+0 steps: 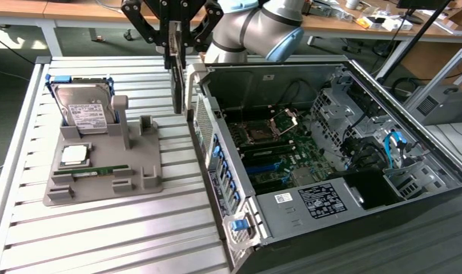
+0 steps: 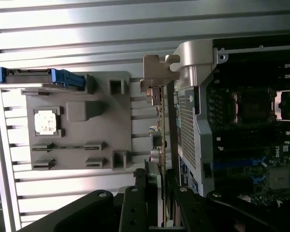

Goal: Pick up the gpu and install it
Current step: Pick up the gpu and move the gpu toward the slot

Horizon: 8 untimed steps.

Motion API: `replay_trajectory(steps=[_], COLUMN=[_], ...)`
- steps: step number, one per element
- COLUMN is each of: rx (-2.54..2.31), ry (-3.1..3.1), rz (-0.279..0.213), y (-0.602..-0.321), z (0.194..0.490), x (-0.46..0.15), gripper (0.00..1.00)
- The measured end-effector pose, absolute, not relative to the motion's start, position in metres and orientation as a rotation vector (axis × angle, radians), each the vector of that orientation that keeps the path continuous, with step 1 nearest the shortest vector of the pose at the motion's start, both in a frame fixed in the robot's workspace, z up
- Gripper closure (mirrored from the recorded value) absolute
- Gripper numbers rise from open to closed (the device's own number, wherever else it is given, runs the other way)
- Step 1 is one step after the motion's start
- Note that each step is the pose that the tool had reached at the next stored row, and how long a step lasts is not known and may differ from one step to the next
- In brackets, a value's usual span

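Exterior view: the gripper [image 1: 177,40] sits near twelve o'clock in the frame, its black fingers pinched on the gpu [image 1: 177,85], which hangs upright and edge-on below them. The grey holder tray [image 1: 143,151], carrying the hard drive [image 1: 82,108], a processor chip [image 1: 75,154] and the memory stick [image 1: 93,169], lies at about eight o'clock from the card. The open computer case [image 1: 280,220] lies at four o'clock, its near wall just beside the card. I judge the pick-up done and the carry to the case in hand, since the card is not yet over the motherboard [image 1: 280,148]. Installing would call for the card's connector edge squared over an expansion slot, with its bracket toward the case's rear wall.

Wrist view: the gpu [image 2: 160,121] shows as a thin green-and-dark board seen on edge, with its silver bracket [image 2: 157,72] at the end away from the gripper [image 2: 159,193]. The card stands between the tray [image 2: 77,140] and the case's perforated wall [image 2: 186,130], clamped on both faces.
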State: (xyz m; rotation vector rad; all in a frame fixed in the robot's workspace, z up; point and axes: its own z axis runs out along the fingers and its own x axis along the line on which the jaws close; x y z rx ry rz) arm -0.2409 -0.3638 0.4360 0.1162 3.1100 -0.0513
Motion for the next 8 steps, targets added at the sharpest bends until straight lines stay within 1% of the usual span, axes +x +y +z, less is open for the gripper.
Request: replay_trajectory(steps=[8], rx=[0.116], ry=[3.11], rz=[-0.06], y=[-0.3638], z=[0.4358], x=[-0.2363], gripper=[0.73])
